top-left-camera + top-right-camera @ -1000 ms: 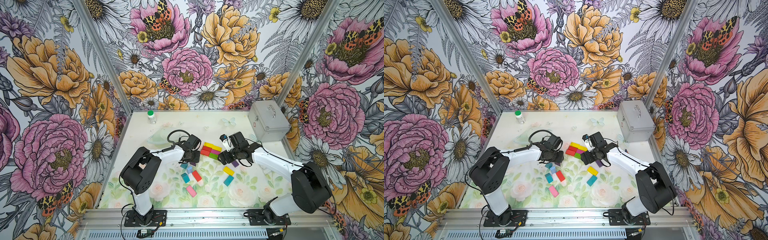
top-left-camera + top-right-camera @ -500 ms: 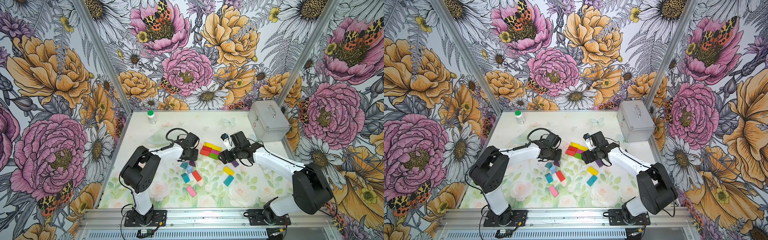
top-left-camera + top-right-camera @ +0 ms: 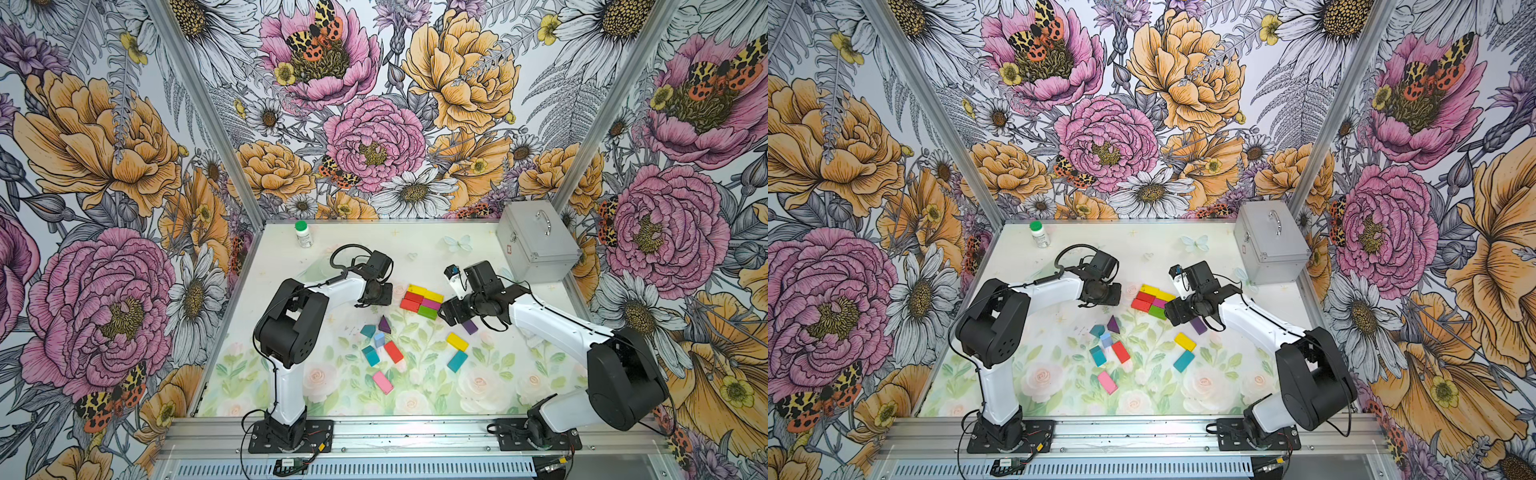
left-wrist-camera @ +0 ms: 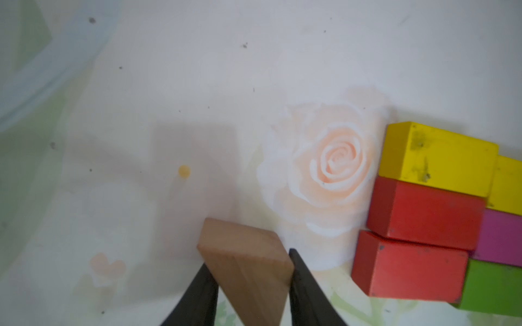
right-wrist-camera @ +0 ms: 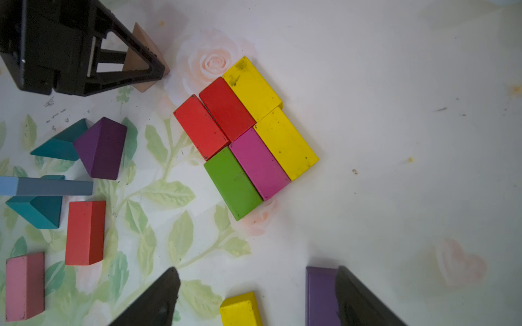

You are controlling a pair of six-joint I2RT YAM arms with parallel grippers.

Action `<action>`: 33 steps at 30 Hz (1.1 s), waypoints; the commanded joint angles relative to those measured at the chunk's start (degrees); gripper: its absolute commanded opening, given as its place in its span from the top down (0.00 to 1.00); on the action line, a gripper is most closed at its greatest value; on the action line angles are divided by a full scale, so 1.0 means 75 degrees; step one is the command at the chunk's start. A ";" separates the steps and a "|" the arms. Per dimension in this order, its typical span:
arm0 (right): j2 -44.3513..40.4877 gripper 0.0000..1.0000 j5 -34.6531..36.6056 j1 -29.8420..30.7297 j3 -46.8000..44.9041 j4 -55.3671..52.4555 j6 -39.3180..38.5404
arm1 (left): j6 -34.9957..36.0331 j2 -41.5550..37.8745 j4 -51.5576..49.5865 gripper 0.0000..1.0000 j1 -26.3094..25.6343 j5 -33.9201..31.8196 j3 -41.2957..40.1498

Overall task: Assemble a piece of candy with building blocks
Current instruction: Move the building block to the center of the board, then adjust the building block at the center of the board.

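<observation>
Six building blocks (image 3: pixel 422 301), two yellow, two red, one magenta and one green, lie packed in a rectangle (image 5: pixel 245 135) on the mat. My left gripper (image 4: pixel 248 258) is shut on a tan triangle (image 4: pixel 248 268), held just left of that rectangle in both top views (image 3: pixel 376 297). My right gripper (image 5: pixel 257 271) stands open to the rectangle's right (image 3: pixel 451 313). A purple brick (image 5: pixel 320 296) lies below one of its fingers and a yellow brick (image 5: pixel 240 309) lies between them, untouched.
Loose blocks lie nearer the front: purple triangle (image 3: pixel 384 324), teal triangle (image 3: pixel 368 331), light blue brick (image 3: pixel 379 338), red brick (image 3: pixel 393 351), pink brick (image 3: pixel 382 382), teal brick (image 3: pixel 457 360). A silver case (image 3: pixel 538 247) stands back right, a white bottle (image 3: pixel 304 234) back left.
My left gripper has drawn back from the loose pile toward the far side with the tan triangle, uncovering the purple triangle. The right arm has stayed put.
</observation>
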 commanded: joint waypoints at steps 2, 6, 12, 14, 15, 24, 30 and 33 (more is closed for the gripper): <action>-0.0240 0.13 -0.0261 -0.0028 -0.0193 0.0401 0.0024 | 0.0194 0.0055 0.0004 0.54 0.0074 0.0266 0.0323; -0.0178 0.13 -0.0355 -0.0027 -0.0293 0.0548 0.0045 | 0.0151 0.0189 -0.0002 0.50 0.0084 0.0408 0.0493; -0.0240 0.13 -0.0328 -0.0051 -0.0310 0.0561 -0.0052 | 0.0094 0.0417 -0.0142 0.50 -0.0016 0.0517 0.0801; -0.0275 0.13 -0.0329 -0.0074 -0.0327 0.0560 -0.0077 | 0.0110 0.0461 -0.0166 0.50 -0.0056 0.0512 0.0868; -0.0287 0.13 -0.0329 -0.0093 -0.0339 0.0561 -0.0090 | 0.0126 0.0481 -0.0182 0.50 -0.0077 0.0513 0.0900; -0.0330 0.13 -0.0370 -0.0145 -0.0385 0.0598 -0.0081 | 0.0421 0.0571 -0.0191 0.51 -0.0251 0.0710 0.1140; -0.0321 0.13 -0.0364 -0.0165 -0.0386 0.0612 -0.0063 | 0.0644 0.0545 -0.0191 0.49 -0.0434 0.0719 0.1265; -0.0344 0.13 -0.0356 -0.0168 -0.0404 0.0609 -0.0048 | 0.0553 0.0286 -0.0202 0.46 -0.0447 0.0441 0.1148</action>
